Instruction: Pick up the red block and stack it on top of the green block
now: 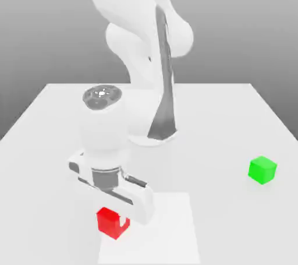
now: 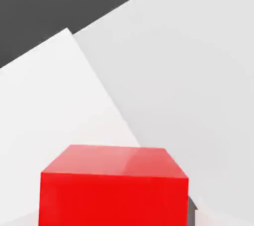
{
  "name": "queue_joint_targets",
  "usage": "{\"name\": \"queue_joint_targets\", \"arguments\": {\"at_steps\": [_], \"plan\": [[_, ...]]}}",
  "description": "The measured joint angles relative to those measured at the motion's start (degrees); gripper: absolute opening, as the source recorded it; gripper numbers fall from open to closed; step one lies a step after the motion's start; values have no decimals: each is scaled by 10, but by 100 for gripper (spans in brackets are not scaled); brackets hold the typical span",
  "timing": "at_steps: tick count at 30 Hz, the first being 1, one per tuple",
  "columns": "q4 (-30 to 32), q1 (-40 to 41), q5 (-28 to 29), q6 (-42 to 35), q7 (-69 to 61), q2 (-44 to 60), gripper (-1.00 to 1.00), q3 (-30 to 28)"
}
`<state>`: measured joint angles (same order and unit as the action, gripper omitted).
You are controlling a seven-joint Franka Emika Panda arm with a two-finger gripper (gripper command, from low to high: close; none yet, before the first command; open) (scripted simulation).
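Observation:
The red block (image 1: pixel 108 223) sits near the front of the white table, towards the exterior view's left. My gripper (image 1: pixel 115 219) has come down over it and is shut on it; one white fingertip (image 1: pixel 123 221) presses against the block's side and the other is hidden behind the cube. In the hand view the red block (image 2: pixel 114 190) is very close to the camera. The green block (image 1: pixel 262 170) rests alone on the table at the exterior view's right, well apart from the gripper.
A lighter white square patch (image 1: pixel 169 229) lies on the table (image 1: pixel 221 112) under and beside the red block. The arm's base (image 1: pixel 152 133) stands at the table's middle, behind the gripper. Open tabletop separates the two blocks.

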<state>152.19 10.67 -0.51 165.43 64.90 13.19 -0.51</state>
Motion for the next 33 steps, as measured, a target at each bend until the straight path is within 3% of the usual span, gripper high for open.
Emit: {"name": "queue_joint_targets", "arguments": {"at_steps": [5, 16, 23, 33], "plan": [[15, -21, -2, -72, -6, -87, -100, 18], [48, -291, -51, -111, -95, -168, -100, 145], [69, -411, -59, -126, -135, -200, -100, 239], [65, -417, 80, -21, -39, -81, -100, 225]]}}
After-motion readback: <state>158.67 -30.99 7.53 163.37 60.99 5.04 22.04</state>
